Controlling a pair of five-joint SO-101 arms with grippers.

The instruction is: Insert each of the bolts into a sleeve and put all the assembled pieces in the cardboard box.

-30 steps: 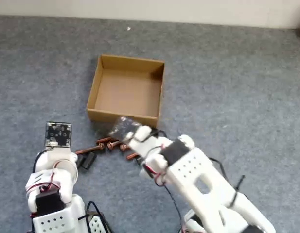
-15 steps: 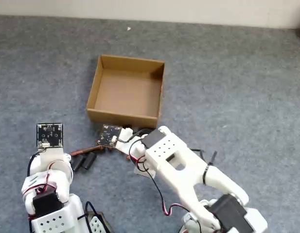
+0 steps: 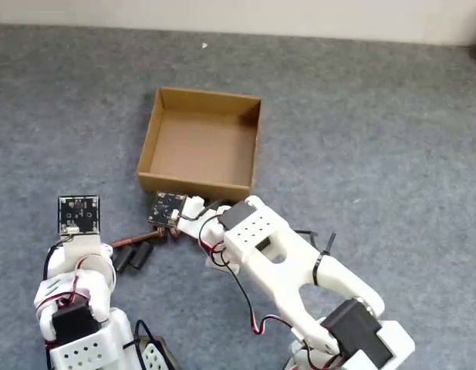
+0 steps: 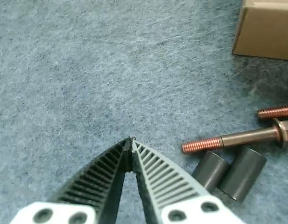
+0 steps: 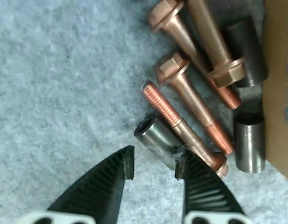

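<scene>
Hovering low over the copper bolts (image 5: 190,94), the right pincer (image 5: 154,168) is spread, a steel sleeve (image 5: 158,137) just ahead of its tips (right beside one bolt). The left pincer (image 4: 130,151) is pressed together over the bench (image 4: 87,70), two dark sleeves (image 4: 244,168) just beside it. The cardboard box (image 3: 195,186) sits near.

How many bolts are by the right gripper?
4 bolts beside the box: two crossing, farthest from the right gripper; two side by side nearer it. Others may lie outside this view.
</scene>
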